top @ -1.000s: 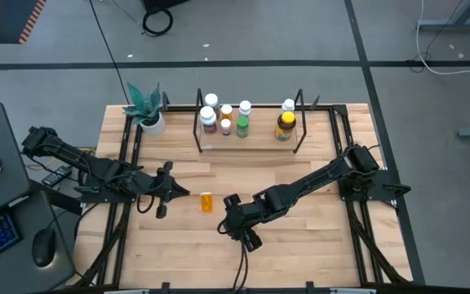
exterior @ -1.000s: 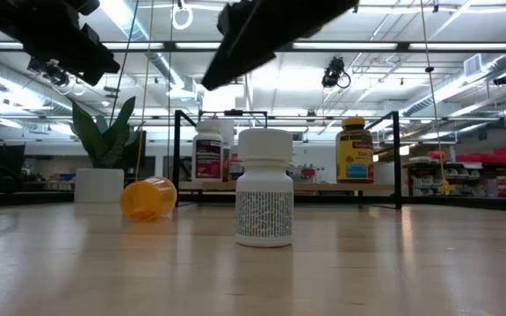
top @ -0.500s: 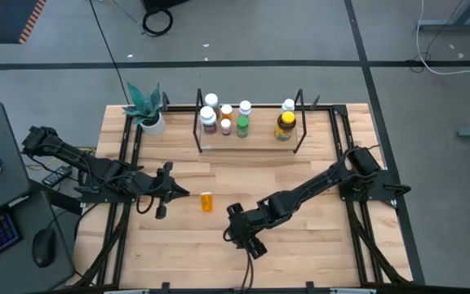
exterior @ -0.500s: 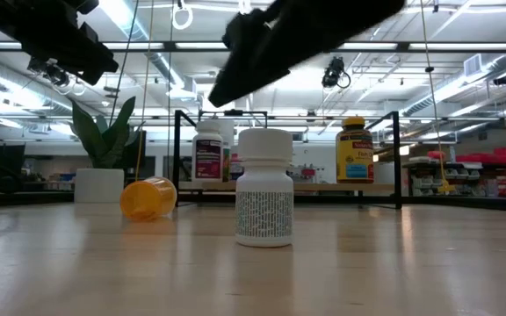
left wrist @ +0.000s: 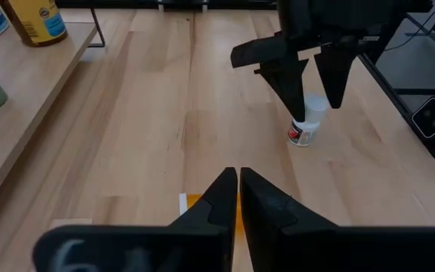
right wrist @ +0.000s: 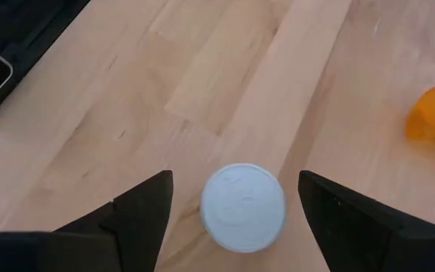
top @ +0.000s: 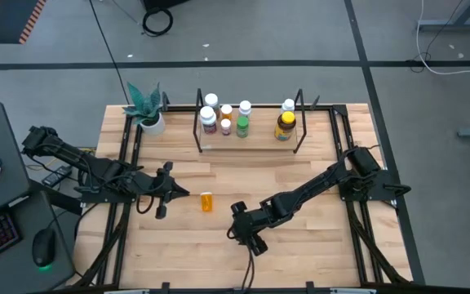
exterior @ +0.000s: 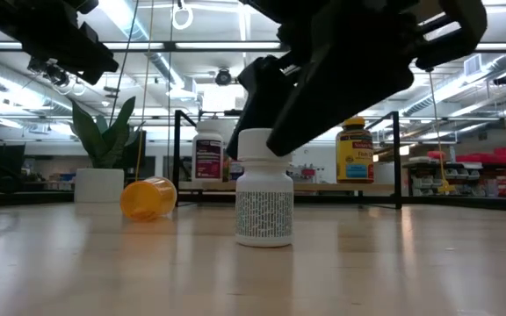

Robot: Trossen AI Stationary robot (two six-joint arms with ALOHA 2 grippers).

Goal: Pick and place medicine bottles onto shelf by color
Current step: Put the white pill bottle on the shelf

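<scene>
Taking the shelf (top: 247,135) at the far edge of the table as the landmark: well to its left and nearer the front, the left gripper (top: 168,190) waits with its jaws pressed together, holding nothing. Just right of that gripper, in front of the shelf's left end, the orange bottle (top: 207,201) lies on its side, its long axis level with the table top and running roughly toward the shelf; which end faces the shelf I cannot tell.

Further right, and farther out from the shelf than the orange one, the white-capped bottle (exterior: 264,188) stands upright, long axis vertical, cap up. The right gripper (left wrist: 313,81) hangs directly above it, jaws spread wide, one finger on each side of the cap and not yet touching it.

The step in hand looks like the pick of this white bottle. The next move calls for a straight descent until the fingers straddle the body, a closing pinch, then a lift and carry to the shelf, where several bottles already stand.
</scene>
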